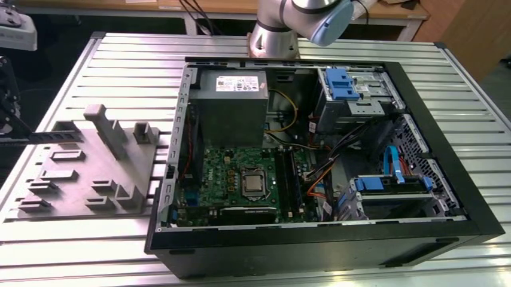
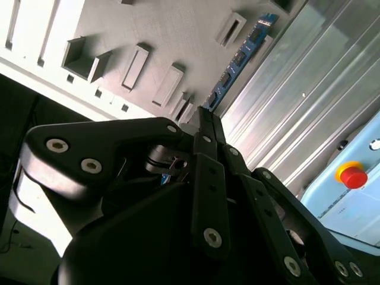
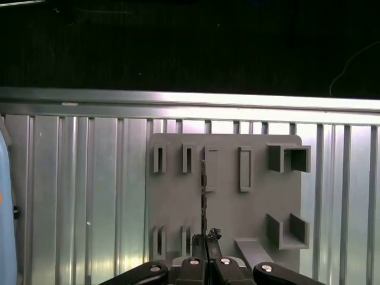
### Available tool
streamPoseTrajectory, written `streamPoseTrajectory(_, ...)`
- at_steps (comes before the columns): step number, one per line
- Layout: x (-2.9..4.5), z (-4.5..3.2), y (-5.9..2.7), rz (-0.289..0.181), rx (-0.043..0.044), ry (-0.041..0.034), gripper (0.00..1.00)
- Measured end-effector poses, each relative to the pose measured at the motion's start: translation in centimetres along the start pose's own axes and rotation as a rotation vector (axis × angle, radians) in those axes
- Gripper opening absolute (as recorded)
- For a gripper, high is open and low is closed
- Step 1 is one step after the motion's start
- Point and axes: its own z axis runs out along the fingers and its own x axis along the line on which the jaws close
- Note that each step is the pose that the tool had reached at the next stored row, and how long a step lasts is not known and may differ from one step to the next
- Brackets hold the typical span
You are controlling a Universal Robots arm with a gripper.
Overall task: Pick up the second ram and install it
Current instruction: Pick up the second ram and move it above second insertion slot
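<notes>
Second ram (image 1: 49,136) lay level in the air at the exterior view's left, above the far edge of the grey tray (image 1: 80,173), which sat on the slatted metal table (image 1: 119,54). Beside the tray stood the open black computer case (image 1: 319,239). It held a green motherboard (image 1: 231,179), a grey power supply (image 1: 231,95) with a white label (image 1: 239,84) whose print could not be made out, blue drive brackets (image 1: 339,84) and loose cables.

In the second wrist view, the gripper (image 2: 205,116) was clamped narrow on one end of the blue stick (image 2: 237,59). Its row of dark chips ran out over the tray (image 2: 178,29) near the tray's edge. A red button (image 2: 354,176) sat on a pale blue box off to the side.

In the first wrist view, the stick showed edge-on as a thin dark line (image 3: 203,196) rising from the closed fingertips of the gripper (image 3: 205,240). It hung over the tray (image 3: 172,202) between two of the tray's upright slots, whose pockets looked bare.
</notes>
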Motion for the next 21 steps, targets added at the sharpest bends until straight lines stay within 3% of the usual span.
streamPoseTrajectory(21,-0.24,-4.90,-0.07,0.005,0.0040,0.0001,0.11)
